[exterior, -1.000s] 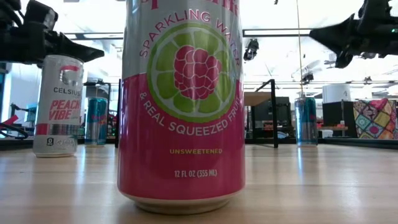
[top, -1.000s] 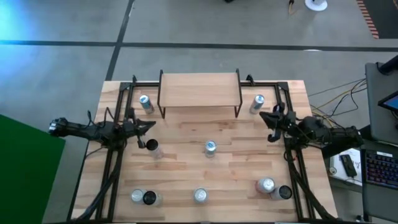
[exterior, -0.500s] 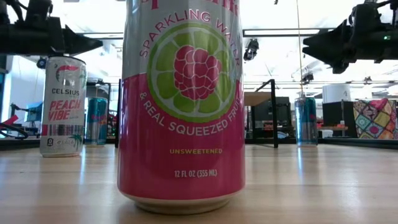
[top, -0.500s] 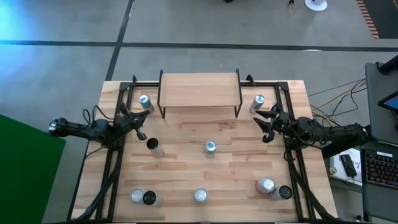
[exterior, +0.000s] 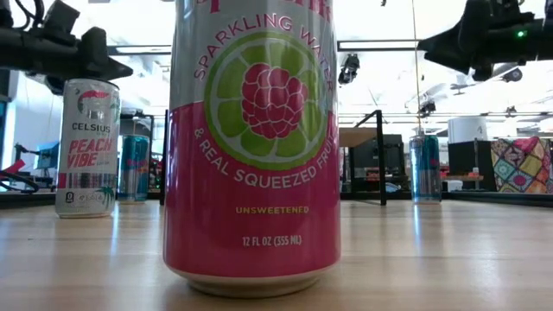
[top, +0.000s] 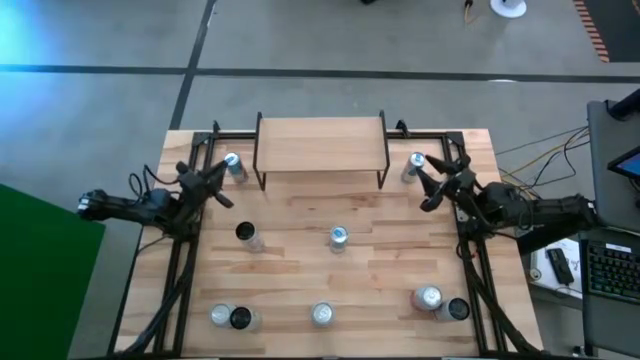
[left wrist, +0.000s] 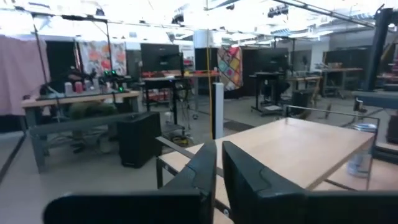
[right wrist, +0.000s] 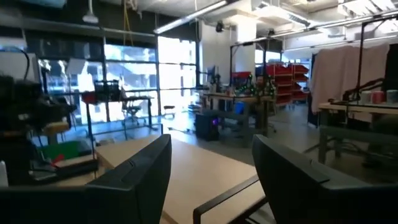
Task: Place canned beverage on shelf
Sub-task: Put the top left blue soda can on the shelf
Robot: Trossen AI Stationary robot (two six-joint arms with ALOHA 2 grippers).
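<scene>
In the high view, the light wood plank shelf on black wire legs [top: 321,146] sits upper centre on the wooden worktop [top: 380,270]. An upright silver can [top: 413,166] stands just off its right end, immediately up-left of the right end effector [top: 428,186], whose fingers are parted and empty. The left end effector [top: 214,182], nearly closed and empty, sits beside another silver can [top: 234,165].

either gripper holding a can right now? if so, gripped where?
Nothing is held. The left gripper is shut on air by the can left of the shelf; the right gripper is open, empty, near the can at its right.
</scene>
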